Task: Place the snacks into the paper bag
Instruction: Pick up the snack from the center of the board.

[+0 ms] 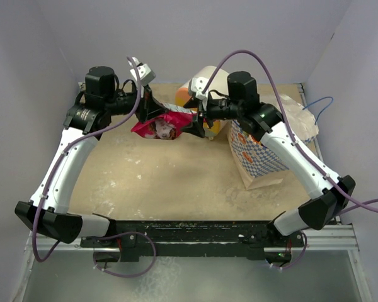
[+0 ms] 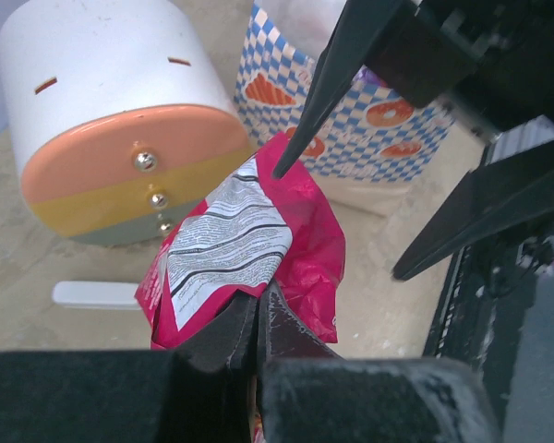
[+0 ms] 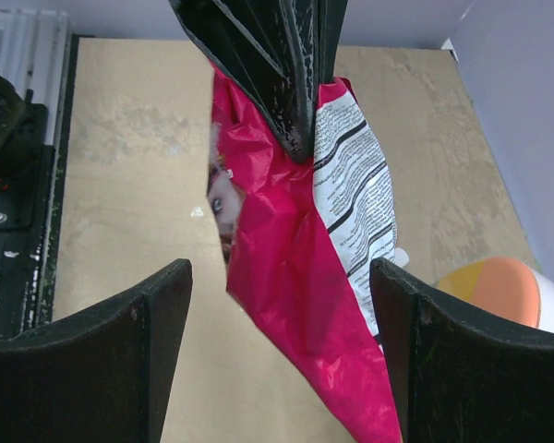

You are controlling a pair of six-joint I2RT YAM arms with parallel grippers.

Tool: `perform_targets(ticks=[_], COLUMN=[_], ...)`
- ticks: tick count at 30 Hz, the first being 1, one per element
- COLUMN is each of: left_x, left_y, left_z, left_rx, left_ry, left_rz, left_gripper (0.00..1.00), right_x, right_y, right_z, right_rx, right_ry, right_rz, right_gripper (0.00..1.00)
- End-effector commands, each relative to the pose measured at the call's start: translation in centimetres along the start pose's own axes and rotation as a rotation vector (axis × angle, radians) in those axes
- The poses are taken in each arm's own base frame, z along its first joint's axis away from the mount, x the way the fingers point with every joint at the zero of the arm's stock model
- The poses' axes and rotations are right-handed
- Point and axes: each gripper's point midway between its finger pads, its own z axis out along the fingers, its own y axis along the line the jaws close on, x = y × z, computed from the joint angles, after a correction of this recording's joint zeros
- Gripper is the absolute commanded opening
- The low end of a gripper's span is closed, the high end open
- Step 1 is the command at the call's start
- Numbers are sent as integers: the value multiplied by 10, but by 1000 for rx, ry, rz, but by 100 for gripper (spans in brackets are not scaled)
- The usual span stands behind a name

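The left gripper (image 1: 148, 114) pinches one crinkly pink packet (image 1: 160, 128) with a white printed panel, holding it above the table (image 1: 164, 182). The right gripper (image 1: 198, 121) is spread wide around the packet's far end. One checkered paper bag (image 1: 257, 165) stands at the right, partly hidden by the right arm (image 1: 290, 157).

Glossy crinkled packet (image 2: 305, 231) (probably foil)

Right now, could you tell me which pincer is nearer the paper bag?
Right. The right pincer hangs just left of the paper bag; the left pincer is farther left, gripping the pink packet.
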Motion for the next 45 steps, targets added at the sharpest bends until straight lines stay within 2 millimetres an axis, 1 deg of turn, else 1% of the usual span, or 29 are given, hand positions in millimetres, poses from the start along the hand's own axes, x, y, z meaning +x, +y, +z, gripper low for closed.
perform_targets(ticks=[1, 6, 8, 11, 16, 19, 21, 23, 26, 28, 30, 32, 35, 38, 39, 45], left_x=[-49, -52, -52, -48, -44, -44, -44, -44, -45, -47, -50, -52, -53, -50, -49, -43], left_y=[-31, -41, -44, -45, -47, -48, -48, -48, -47, -44, -40, -35, -28, -18, -15, -7], left_z=[-10, -16, -17, -18, -20, -23, -27, -30, -38, -46, -56, -66, -81, -91, -93, -95], left_rx=[86, 108, 118, 115, 121, 127, 128, 126, 120, 103, 77, 39, -30, -109, -129, -167], left_ry=[-147, -169, -173, -174, -177, -188, -196, -202, -213, -224, -238, -247, -250, -235, -230, -211], left_rz=[-45, -57, -58, -57, -52, -48, -36, -13, 25, 50, 72, 94, 136, 164, 170, 192], left_gripper=[0, 0, 0, 0, 0, 1, 7, 15, 32, 46, 58, 67, 77, 84, 85, 90], right_x=[5, 13, 13, 10, 5, 1, -1, -4, -11, -18, -26, -34, -51, -74, -86, -142], right_y=[-12, -11, -10, -8, -4, -1, 1, 3, 6, 9, 11, 14, 15, 16, 18, 32], right_z=[5, 8, 8, 6, 3, 2, 1, 0, -4, -7, -11, -15, -28, -46, -55, -108], right_rx=[63, 58, 58, 59, 52, 37, 31, 26, 17, 10, 4, 2, 14, 25, 21, -6], right_ry=[28, 34, 33, 26, 10, -3, -9, -18, -36, -50, -67, -81, -103, -144, -168, -289], right_rz=[-56, -52, -47, -48, -46, -41, -39, -39, -38, -39, -41, -46, -64, -84, -94, -132], right_gripper=[79, 73, 68, 58, 36, 19, 9, 1, 0, 0, 0, 0, 0, 0, 0, 0])
